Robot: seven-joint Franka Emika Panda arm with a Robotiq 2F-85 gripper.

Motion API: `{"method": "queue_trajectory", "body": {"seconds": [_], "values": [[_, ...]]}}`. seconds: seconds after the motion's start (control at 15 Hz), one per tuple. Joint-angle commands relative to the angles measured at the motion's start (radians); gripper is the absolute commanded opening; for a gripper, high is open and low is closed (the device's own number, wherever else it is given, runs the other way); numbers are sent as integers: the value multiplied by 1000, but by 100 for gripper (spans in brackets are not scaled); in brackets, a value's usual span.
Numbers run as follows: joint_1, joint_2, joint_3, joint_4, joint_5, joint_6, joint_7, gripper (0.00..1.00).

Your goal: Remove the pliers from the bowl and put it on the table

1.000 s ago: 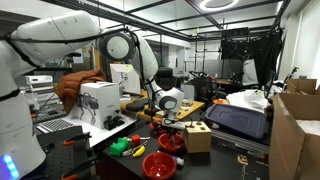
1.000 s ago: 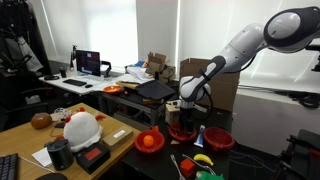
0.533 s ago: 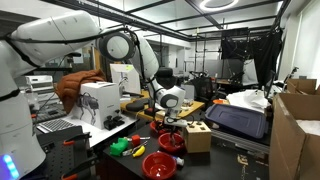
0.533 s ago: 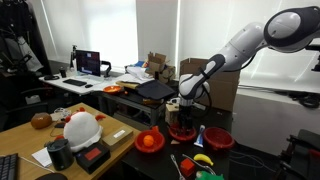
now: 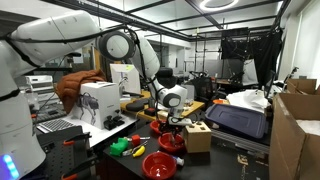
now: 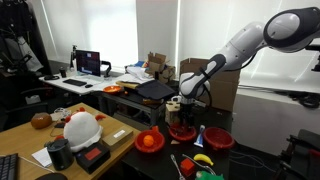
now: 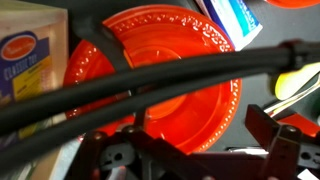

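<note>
Hovering just above the small red bowl, the gripper shows its jaws spread wide in the wrist view, holding nothing we can see. The bowl sits on the black table, just beside the wooden cube. We cannot make out the pliers; dark blurred bands cross the wrist view. We judge that grasp, lift and set-down are all left to do.

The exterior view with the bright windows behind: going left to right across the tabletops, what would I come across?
keyboard → white helmet → orange-red bowl → red bowl under the gripper → second red bowl
</note>
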Motion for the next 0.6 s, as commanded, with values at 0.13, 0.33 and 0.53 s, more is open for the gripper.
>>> {"method": "queue_trajectory", "body": {"seconds": [0.13,0.33,0.53], "values": [[7,9,-7,-1,-26,25,-63,100],[9,17,-5,5,-25,39,-83,100],[10,34,-5,18,-23,47,-99,100]]}}
